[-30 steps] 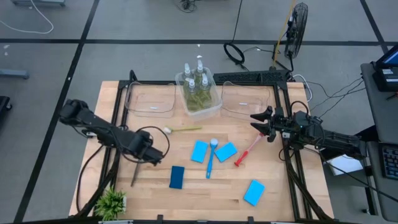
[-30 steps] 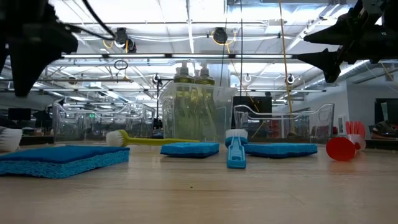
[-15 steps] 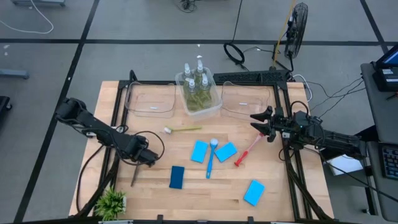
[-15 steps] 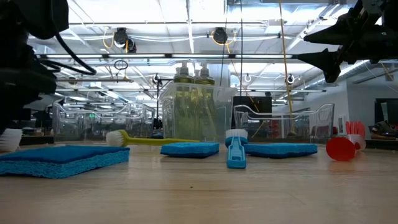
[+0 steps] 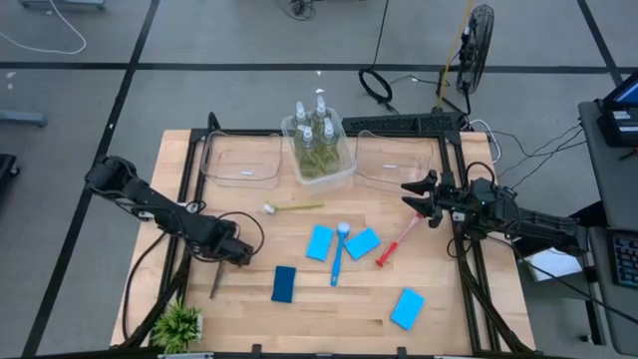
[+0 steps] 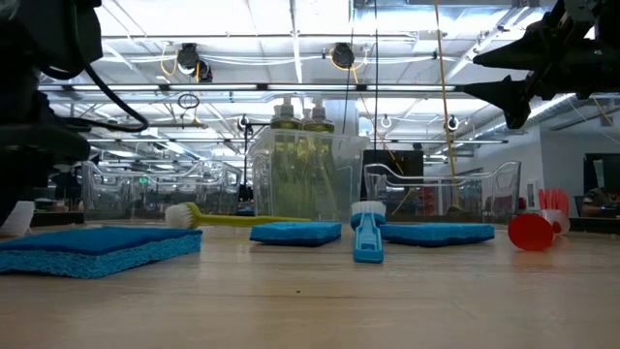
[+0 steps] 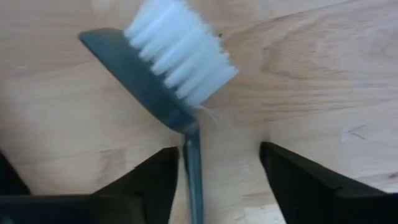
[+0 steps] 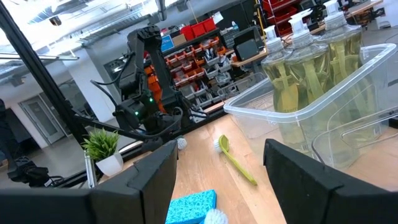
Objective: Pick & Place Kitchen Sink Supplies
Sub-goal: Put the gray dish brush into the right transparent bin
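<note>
Left gripper (image 5: 235, 253): over the last second it has come down from above the table to the dark brush (image 5: 215, 279) near the table's front left, beside the potted plant (image 5: 179, 324); over the last half second it shifted only slightly, so the descent looks all but finished. Judged meaning: the approach on the dark brush is complete and the closing step is next; the brush is not yet held. Fingers: apart, standing either side of the brush handle in the left wrist view, where the dark brush (image 7: 168, 93) lies flat on the wood, its white bristles ahead of the fingertips and the thin handle running back between them, nearer one finger than the other and seemingly clear of both. Right gripper (image 5: 419, 197): unchanged over the same second, raised at the table's right edge near the right-hand clear bin (image 5: 397, 162), fingers apart, holding nothing. Supplies already placed: four soap bottles (image 5: 317, 128) upright in the middle bin (image 5: 344, 168). Supplies still loose on the table: green brush (image 5: 295, 207) in front of the left bin (image 5: 241, 160); blue brush (image 5: 338, 253) lying between two blue sponges (image 5: 319, 242) and (image 5: 362, 242); red brush (image 5: 398, 242) just right of those; a darker blue sponge (image 5: 284, 284) toward the front; a fourth sponge (image 5: 407, 308) at front right. Judged progress: bottles done, brushes and sponges all outstanding.
</note>
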You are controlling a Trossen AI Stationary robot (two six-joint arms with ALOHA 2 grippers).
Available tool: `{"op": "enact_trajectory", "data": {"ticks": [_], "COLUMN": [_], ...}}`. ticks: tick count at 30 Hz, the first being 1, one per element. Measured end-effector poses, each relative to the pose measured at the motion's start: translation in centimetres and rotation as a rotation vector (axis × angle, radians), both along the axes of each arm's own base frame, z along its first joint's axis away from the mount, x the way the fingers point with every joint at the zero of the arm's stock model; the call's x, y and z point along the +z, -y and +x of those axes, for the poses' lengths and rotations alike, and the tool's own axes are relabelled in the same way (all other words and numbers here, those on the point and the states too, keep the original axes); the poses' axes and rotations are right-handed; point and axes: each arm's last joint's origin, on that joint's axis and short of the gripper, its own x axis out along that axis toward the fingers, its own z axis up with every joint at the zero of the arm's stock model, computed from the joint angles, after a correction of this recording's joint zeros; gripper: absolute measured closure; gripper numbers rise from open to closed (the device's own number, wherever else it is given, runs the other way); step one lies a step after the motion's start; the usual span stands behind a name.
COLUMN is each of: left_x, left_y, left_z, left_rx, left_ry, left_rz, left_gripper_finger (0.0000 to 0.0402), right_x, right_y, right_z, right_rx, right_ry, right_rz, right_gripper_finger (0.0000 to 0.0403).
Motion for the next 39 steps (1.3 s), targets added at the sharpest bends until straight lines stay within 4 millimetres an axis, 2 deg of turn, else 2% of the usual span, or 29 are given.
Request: {"op": "enact_trajectory", "data": {"ticks": [18,24,29,35,39], "left_x": [0.0,0.2,1.2,3.5,5.4], "left_y": [0.0,0.0,-0.2,-0.4,-0.6], "left_z": [0.4,0.4,0.3,0.8,1.5], "left_rx": [-0.008,-0.010,-0.020,-0.037,-0.013], "left_ry": [0.052,0.104,0.197,0.445,0.680], "left_rz": [0.031,0.025,0.032,0.066,0.130], "left_gripper_finger": [0.0382,0.0375,0.0382,0.0382,0.0382], "right_x": [0.0,0.0,0.0,0.0,0.0], "right_y": [0.0,0.0,0.0,0.0,0.0], "right_z": [0.0,0.0,0.0,0.0,0.0], "right_rx": [0.000,0.000,-0.001,-0.001,0.000], "right_ry": [0.000,0.000,0.002,0.003,0.003], "right_rz": [0.000,0.000,-0.001,-0.001,-0.001], "right_gripper_finger": [0.0176,0.0177,0.0177,0.0176,0.0176]}}
